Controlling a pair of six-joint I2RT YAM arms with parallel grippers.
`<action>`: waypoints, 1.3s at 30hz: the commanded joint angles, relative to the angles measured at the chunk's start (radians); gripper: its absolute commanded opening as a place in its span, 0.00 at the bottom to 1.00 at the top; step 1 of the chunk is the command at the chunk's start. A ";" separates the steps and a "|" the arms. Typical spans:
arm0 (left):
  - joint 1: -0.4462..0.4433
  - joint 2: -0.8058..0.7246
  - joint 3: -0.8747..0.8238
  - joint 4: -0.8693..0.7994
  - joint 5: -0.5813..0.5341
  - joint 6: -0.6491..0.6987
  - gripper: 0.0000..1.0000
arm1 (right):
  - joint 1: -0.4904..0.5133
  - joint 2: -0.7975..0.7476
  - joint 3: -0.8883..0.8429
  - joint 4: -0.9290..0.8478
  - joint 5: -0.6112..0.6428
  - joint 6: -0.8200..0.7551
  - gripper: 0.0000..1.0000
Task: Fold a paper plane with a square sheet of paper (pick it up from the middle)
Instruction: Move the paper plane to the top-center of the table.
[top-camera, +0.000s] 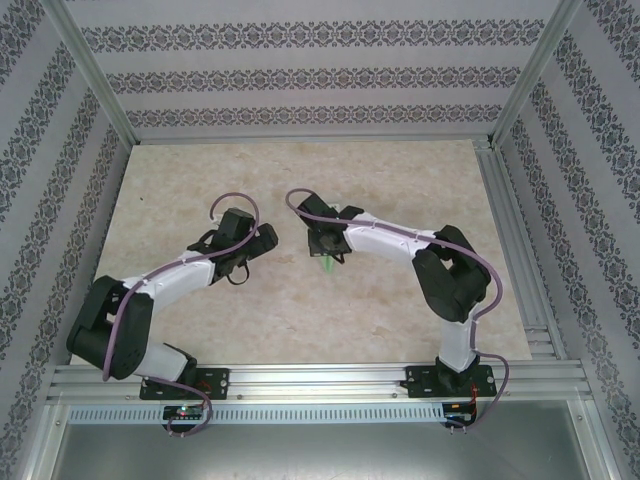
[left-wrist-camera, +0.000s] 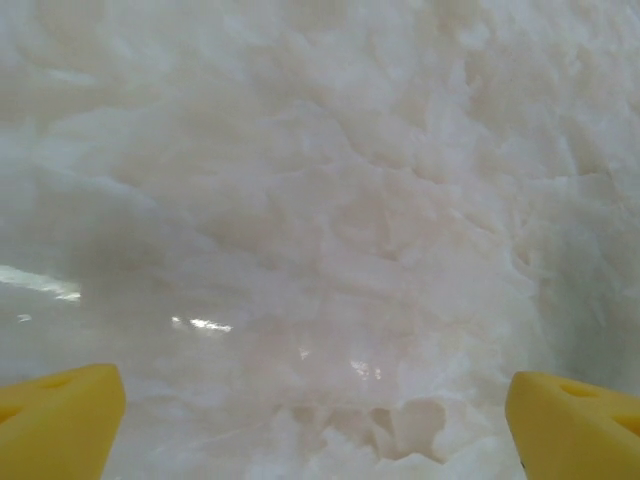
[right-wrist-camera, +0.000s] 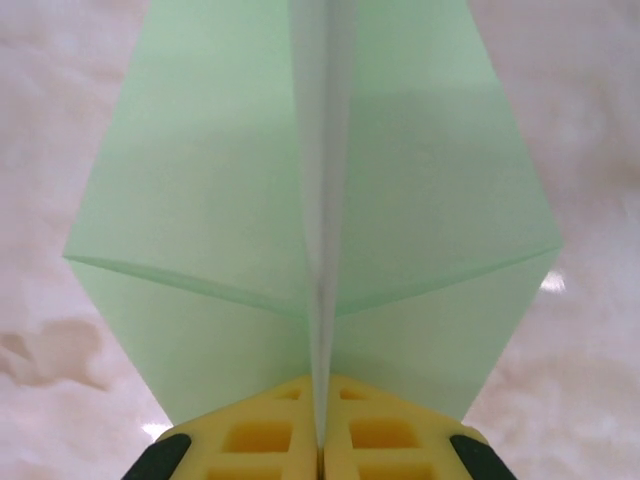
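One paper plane (right-wrist-camera: 220, 200), pale green, centre crease upright, pinched at its lower edge between the closed yellow pads of the right gripper (right-wrist-camera: 320, 445), at the centre of the top view over the marbled table (top-camera: 400, 180); left gripper (left-wrist-camera: 316, 420) just left of it, jaws spread wide, empty.

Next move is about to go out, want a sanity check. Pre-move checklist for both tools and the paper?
1. Right tool shut on the paper plane at its centre crease: ok.
2. Left tool open, nothing between its fingers: ok.
3. Plane spreads evenly either side of the crease: ok.
4. Tools apart in the top view: ok.
5. Plane lifted off the table: cannot tell.
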 joint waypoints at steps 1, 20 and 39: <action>0.020 -0.066 -0.022 -0.122 -0.071 0.046 1.00 | -0.030 0.081 0.107 -0.009 0.042 -0.118 0.08; 0.076 -0.179 -0.029 -0.248 -0.072 0.096 1.00 | -0.097 0.449 0.560 -0.069 0.014 -0.239 0.13; 0.078 -0.212 0.065 -0.297 -0.145 0.162 1.00 | -0.096 0.151 0.473 -0.105 0.090 -0.233 0.63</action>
